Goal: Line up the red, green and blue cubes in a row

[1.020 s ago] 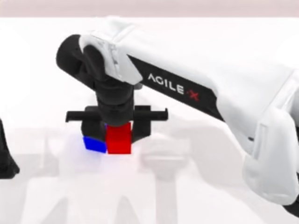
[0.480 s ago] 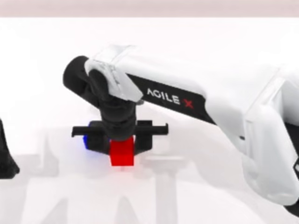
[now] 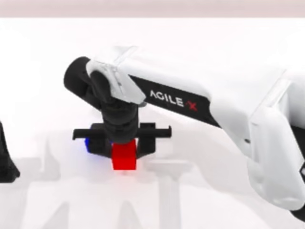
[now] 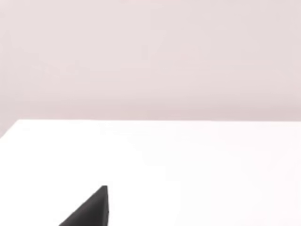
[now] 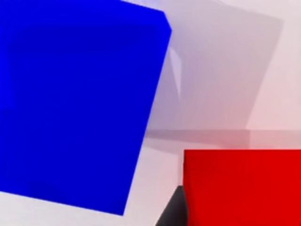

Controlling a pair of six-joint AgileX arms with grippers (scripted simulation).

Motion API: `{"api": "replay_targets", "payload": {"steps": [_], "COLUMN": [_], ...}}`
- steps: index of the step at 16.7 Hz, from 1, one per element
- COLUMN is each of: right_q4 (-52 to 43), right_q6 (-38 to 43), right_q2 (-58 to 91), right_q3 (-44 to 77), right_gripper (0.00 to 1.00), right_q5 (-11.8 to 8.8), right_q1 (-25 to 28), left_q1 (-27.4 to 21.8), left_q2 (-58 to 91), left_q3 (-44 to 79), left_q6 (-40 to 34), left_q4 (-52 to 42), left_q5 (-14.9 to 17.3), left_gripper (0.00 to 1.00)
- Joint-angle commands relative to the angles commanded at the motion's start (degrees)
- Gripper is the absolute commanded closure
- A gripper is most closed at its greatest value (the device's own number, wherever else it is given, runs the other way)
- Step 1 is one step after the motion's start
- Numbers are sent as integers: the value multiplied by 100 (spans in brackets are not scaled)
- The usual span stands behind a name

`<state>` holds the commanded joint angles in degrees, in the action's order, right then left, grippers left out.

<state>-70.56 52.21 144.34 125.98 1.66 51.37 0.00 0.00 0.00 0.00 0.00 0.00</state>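
Seen from above: right claw point(image 3: 125, 145) low over the white table point(image 3: 200, 191), reached in from the table's right side, fingers clamped on the red cube point(image 3: 125, 157). Red cube pokes out from under the claw on its near side, held square between the dark pads. Just to the claw's left, only a thin sliver of the blue cube point(image 3: 86, 144), the rest hidden beneath the claw's black crossbar. No telling from this view whether the two cubes touch.

From the right wrist: blue cube point(image 5: 77, 101) large and plain, turned a little askew, with a pale strip of table point(image 5: 221, 84) between it and the red cube point(image 5: 242, 186). So apart, though close beside each other. One dark fingertip point(image 5: 171, 212) against the red cube's edge.

Green cube in none of the views.

Left claw point(image 3: 5, 162) parked at the table's left edge, well away from the right claw; cannot tell whether apart or together. From the left wrist: bare table and one dark tip point(image 4: 89, 209) only.
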Motion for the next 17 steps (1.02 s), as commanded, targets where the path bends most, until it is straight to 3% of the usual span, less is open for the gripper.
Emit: {"api": "replay_targets", "payload": {"steps": [5, 17], "right_q4": [0, -234], "right_q6": [0, -6], "right_q2": [0, 41], "right_q3": [0, 238], "right_gripper": [2, 0], "right_q5": [0, 2], "right_q1": [0, 18], "left_q1": [0, 0], "left_q2": [0, 0], "left_q3": [0, 0], "left_q6": [0, 0], "left_q4": [0, 0], "left_q5": [0, 0], "left_gripper": [0, 0]}}
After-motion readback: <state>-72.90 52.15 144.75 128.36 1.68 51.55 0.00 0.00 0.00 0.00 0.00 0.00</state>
